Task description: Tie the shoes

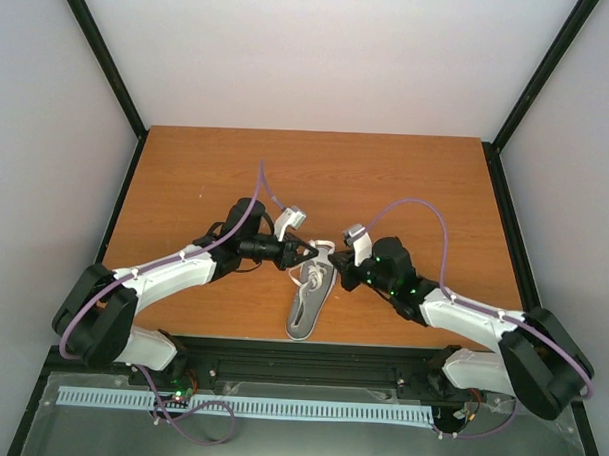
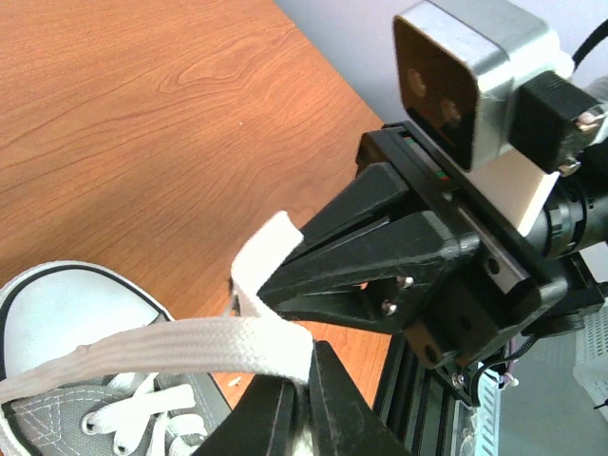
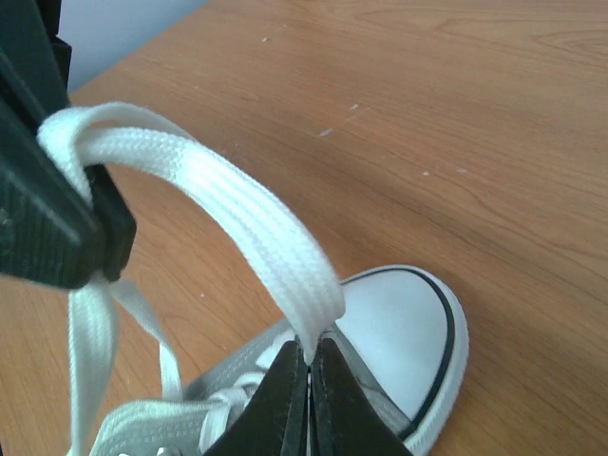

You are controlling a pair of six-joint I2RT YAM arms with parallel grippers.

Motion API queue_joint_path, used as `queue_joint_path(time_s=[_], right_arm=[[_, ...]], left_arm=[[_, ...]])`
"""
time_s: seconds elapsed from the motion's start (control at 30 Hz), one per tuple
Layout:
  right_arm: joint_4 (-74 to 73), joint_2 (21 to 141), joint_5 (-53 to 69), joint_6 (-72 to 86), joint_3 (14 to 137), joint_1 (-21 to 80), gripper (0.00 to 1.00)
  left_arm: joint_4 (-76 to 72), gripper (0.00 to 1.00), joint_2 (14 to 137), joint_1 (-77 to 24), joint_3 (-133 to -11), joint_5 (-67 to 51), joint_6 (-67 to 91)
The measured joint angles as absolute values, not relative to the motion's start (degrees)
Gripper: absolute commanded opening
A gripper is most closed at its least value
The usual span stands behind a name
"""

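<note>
The grey sneaker (image 1: 308, 300) lies near the table's front edge, its white toe cap (image 3: 404, 328) pointing away from the arm bases. Both grippers meet just above its toe end. My left gripper (image 2: 306, 366) is shut on a flat white lace (image 2: 190, 350) that runs back to the shoe's eyelets. My right gripper (image 3: 310, 353) is shut on the white lace (image 3: 237, 204), which arches up to the left gripper's black fingers (image 3: 52, 223). In the top view, the left gripper (image 1: 309, 251) and right gripper (image 1: 335, 262) stand tip to tip.
The wooden table (image 1: 316, 178) stretches behind the shoe. A black rail (image 1: 310, 358) runs along the near edge by the arm bases. Black frame posts (image 1: 102, 56) stand at the table's back corners.
</note>
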State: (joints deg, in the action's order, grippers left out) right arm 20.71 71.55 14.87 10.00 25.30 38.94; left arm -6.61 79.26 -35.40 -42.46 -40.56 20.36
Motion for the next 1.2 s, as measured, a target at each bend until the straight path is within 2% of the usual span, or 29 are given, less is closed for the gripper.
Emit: queue_joint_path(time_s=[0.23, 0.43, 0.6, 0.87, 0.9, 1.07, 1.2], right_arm=[[10.04, 63.96, 13.98, 12.43, 24.58, 38.94, 0.03], [0.84, 60.88, 19.11, 15.05, 24.71, 39.09, 0.03], [-1.23, 63.92, 20.08, 18.2, 24.64, 39.72, 0.03], [4.67, 75.11, 18.52, 23.05, 22.72, 39.88, 0.03], [4.86, 75.37, 18.24, 23.31, 22.74, 39.88, 0.06], [2.37, 71.7, 13.89, 24.62, 22.7, 39.9, 0.57], [-2.15, 61.19, 9.56, 23.88, 22.65, 39.92, 0.78]], left_arm=[[-6.61, 0.08, 79.57, -35.38, -42.46, -40.47, 20.36], [-6.52, 0.08, 80.38, -35.38, -42.46, -40.07, 20.32], [-6.59, 0.07, 82.83, -35.51, -42.48, -40.77, 20.29], [-5.48, 0.07, 86.98, -36.62, -42.7, -40.27, 19.09], [-5.26, 0.07, 87.07, -36.73, -42.76, -40.23, 18.87], [-5.08, 0.07, 87.11, -36.8, -43.33, -40.16, 18.17], [-5.1, 0.07, 87.11, -36.82, -43.7, -40.25, 18.13]])
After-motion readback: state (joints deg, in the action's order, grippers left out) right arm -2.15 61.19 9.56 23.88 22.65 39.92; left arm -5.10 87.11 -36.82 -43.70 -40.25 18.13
